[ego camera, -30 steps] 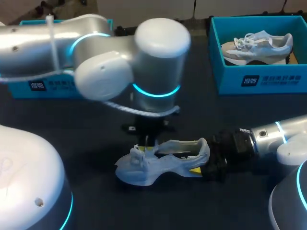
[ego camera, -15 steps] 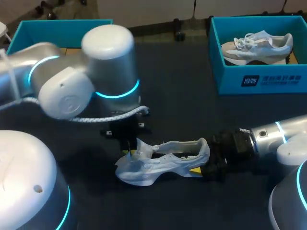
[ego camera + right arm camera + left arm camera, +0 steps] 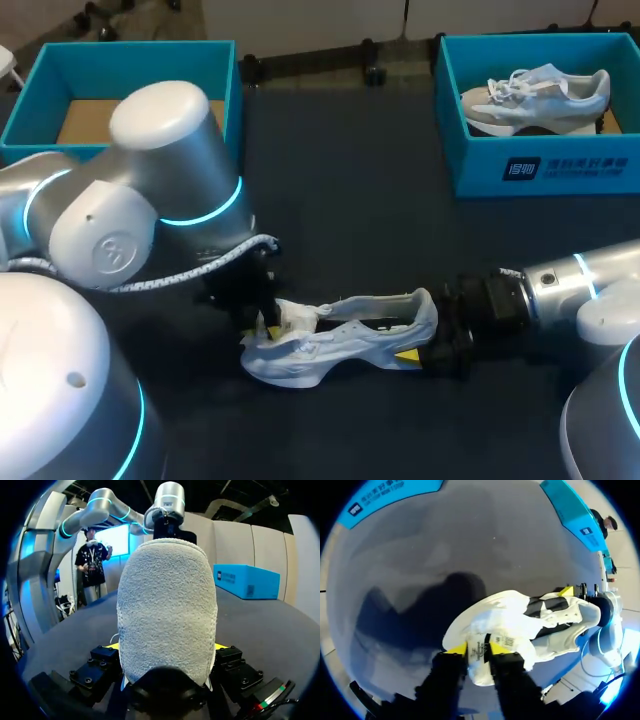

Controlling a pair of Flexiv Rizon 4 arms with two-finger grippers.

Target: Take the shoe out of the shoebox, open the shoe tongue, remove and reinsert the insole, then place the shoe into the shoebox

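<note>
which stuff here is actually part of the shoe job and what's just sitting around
In the job:
white shoe on the table
its tongue, pinched by the left pincer
right pincer, clamped on the heel
empty shoebox, probably where the shoe goes

Just lying about:
second shoebox
other shoe inside it

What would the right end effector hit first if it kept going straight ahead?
The white shoe, at once: the right end effector is gripping its heel, which fills the way ahead.
</note>
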